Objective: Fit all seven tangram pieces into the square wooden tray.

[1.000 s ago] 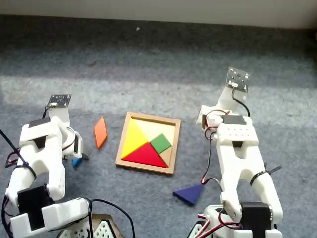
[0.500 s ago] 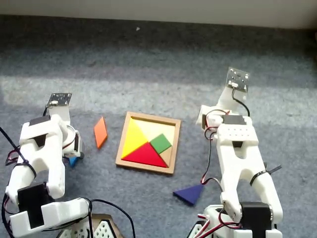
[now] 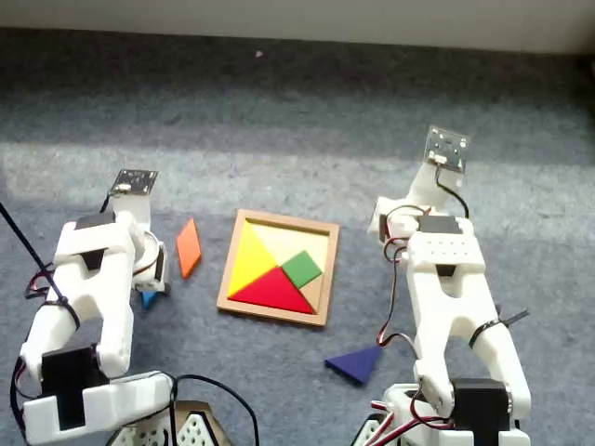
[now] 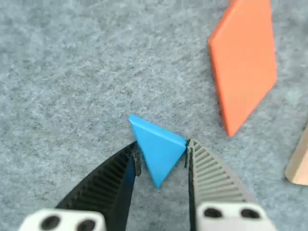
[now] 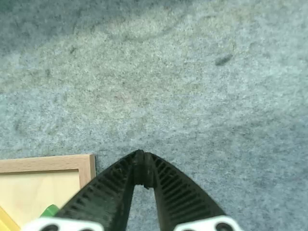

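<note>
The square wooden tray [image 3: 242, 219] lies mid-table holding a yellow triangle [image 3: 248, 256], a red triangle [image 3: 272, 291] and a green square [image 3: 301, 268]. Left of it lies an orange parallelogram [image 3: 189, 247] [image 4: 244, 60]. My left gripper [image 4: 162, 149] is shut on a small light-blue triangle [image 4: 159, 147] [image 3: 147, 298] just left of the orange piece. A dark-blue triangle [image 3: 357, 362] lies on the carpet in front of the tray. My right gripper [image 5: 140, 159] is shut with nothing in it, just past the tray's corner [image 5: 87, 161] on the right.
Grey carpet covers the table. The right arm's body [image 3: 451, 297] stretches along the right side, close to the dark-blue triangle. A pale strip runs along the far edge [image 3: 297, 19]. Open carpet lies beyond the tray.
The left arm has shifted right and slightly away from the front edge, carrying the light-blue triangle toward the orange piece. The right arm has not moved.
</note>
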Motion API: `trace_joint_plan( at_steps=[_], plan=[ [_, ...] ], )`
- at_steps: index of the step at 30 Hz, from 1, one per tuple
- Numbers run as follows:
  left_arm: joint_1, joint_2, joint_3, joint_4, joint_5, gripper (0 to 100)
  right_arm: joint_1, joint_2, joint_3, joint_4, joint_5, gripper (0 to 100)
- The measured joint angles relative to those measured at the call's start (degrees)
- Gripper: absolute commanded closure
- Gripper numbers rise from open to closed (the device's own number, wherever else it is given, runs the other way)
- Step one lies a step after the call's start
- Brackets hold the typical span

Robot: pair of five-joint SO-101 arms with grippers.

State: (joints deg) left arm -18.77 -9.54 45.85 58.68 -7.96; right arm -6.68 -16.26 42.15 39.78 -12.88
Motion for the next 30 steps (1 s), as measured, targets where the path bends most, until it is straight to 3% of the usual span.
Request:
trace_joint_plan(
  at_steps=[12, 30],
  plan=[
    [7.21, -19.25, 0.00, 9.14, 0.70, 86, 0.00, 0.00, 0.00, 0.00, 0.00, 99.3],
    [30.77, -20.84, -8.70, 9.67, 6.15, 86, 9.58, 0.00, 0.00, 0.00, 0.00, 99.3]
  ],
)
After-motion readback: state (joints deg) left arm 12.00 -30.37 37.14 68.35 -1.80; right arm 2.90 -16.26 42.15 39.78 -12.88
